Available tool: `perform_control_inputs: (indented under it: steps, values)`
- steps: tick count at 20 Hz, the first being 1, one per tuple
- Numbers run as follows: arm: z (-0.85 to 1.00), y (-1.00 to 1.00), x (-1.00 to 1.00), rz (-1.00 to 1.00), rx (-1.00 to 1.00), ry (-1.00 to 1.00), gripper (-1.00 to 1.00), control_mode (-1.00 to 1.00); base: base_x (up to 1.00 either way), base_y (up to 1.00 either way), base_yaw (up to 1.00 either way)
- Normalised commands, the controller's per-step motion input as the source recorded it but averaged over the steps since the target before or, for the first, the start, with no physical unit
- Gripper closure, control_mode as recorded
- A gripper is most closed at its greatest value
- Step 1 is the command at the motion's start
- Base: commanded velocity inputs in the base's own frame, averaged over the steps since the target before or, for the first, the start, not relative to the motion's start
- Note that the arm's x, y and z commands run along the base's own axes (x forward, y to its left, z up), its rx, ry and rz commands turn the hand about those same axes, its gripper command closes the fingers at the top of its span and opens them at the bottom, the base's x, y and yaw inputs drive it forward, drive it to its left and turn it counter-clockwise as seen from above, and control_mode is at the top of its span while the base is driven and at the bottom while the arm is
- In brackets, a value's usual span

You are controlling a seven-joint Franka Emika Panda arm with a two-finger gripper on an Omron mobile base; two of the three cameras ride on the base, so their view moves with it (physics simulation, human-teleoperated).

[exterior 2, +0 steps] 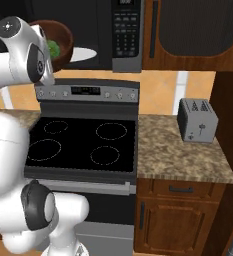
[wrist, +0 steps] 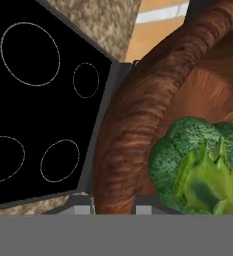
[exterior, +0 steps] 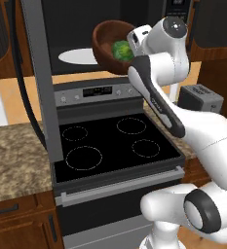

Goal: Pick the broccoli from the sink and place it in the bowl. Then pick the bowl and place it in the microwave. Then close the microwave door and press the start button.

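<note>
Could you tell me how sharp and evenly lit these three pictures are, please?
Left base view: flat, even light, slightly soft; the bowl and broccoli read clearly. Right base view: same flat light, the microwave keypad too blurred to read. Hand view: the bowl's grain is coarse and close; the stove shows no glare.

White arm raised high, elbow bent, end effector (wrist: 113, 210) fingers clamped across a rim, wrist tilted
</note>
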Motion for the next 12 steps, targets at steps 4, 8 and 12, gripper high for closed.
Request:
perform_control_inputs:
  steps: [4,8,12]
  values:
    - [-0.04,0.04,0.92,0.0,0.0,0.02,1.0,-1.0,0.0,0.0,0.0]
    - [-0.09,0.15,0.85,0.0,-0.01,0.0,1.0,-1.0,0.0,0.0,0.0]
    - [0.03,0.16,0.7,0.0,-0.02,0.0,1.0,-1.0,0.0,0.0,0.0]
